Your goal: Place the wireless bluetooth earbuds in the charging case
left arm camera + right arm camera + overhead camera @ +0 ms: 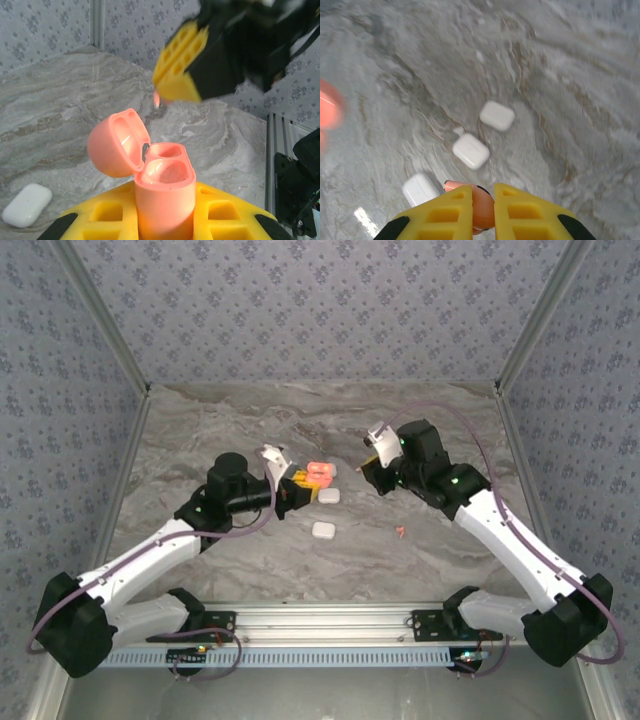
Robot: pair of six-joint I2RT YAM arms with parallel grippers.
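Low in the middle of the left wrist view, grips the open pink charging case (165, 180) tight in the left end effector (165, 222), yellow fingers (107, 212) squeezed on both sides. Holds the case standing up, lid flipped back to the left, two empty cups facing up.

Up at the top right of that view, holds the right end effector (165, 86) above the case, blurry, not touching it. At the bottom middle of the right wrist view, pinches one tiny orange earbud (482, 202) between fingers pressed together on it, above the table (560, 75) and the white cases (470, 150).

Could go wrong like this:
- Might miss the little cup and bump the rim or the lid, with cups so small and close together.
- Might go in the wrong way round, with the stem not pointing down into the cup.
- Might slip out and drop to the table, being so tiny.
- Might tip the case in its grip if pushed too hard.

Cannot tell for sure which way the earbud points. Looks to run its long way along the gap between the fingers, with one end poking out to the left. Cannot tell stem from round end.
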